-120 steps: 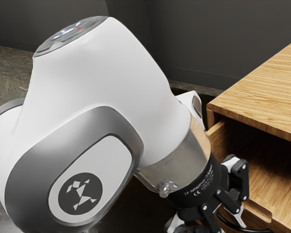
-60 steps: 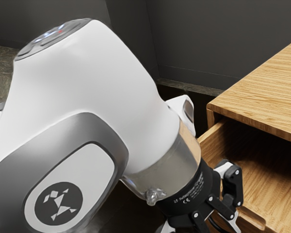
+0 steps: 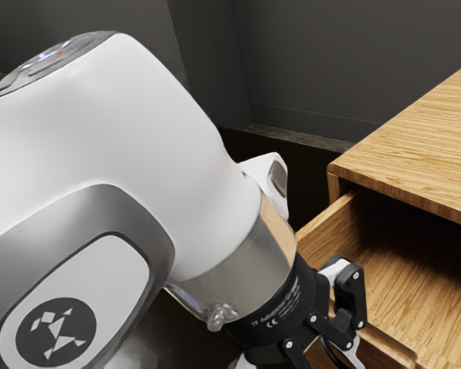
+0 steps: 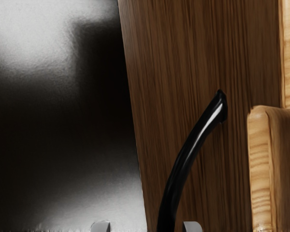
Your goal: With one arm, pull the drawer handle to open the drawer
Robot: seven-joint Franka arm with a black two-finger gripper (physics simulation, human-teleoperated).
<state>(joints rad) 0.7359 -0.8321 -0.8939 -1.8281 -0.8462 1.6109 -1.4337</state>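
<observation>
A light wooden drawer (image 3: 323, 223) stands partly pulled out of a wood-grain cabinet (image 3: 415, 154) at the exterior view's right. Its open box shows below the cabinet's top. A bulky white and grey robot arm (image 3: 138, 177) covers the exterior view's left and centre, and its black end section drops toward the lower middle of the frame, just beside the drawer's near corner.

In the wrist view, a glossy black curved bar handle (image 4: 193, 145) is fixed at one end to the drawer's dark brown wooden front panel (image 4: 183, 58) and bows away from it toward the hand (image 4: 146, 226). The hand is spread: its two grey fingertips (image 4: 100, 225) stand apart with the handle passing between them. The handle lies close against one tip and leaves a clear gap to the other. Beside the front panel lies a dark, shiny floor (image 4: 53, 121).
</observation>
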